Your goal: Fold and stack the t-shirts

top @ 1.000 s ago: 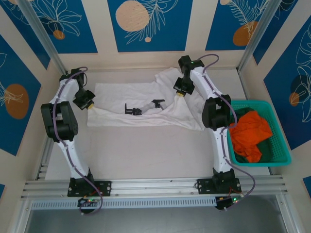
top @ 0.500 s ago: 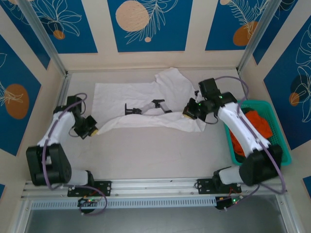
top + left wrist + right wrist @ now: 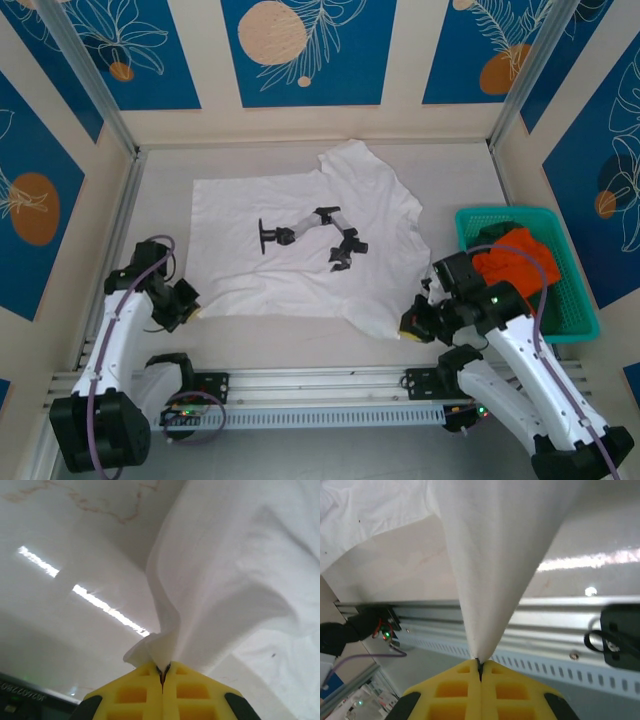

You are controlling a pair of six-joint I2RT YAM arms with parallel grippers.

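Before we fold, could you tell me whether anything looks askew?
The white t-shirt lies skewed: the right end effector holds its near corner drawn out farther than the one in the left end effector.

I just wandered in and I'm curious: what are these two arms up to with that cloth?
Two robot arms are handling a white t-shirt that lies spread on the table. The left gripper and right gripper are each clamped shut on a near corner of it. An orange shirt waits in the teal basket on the right.
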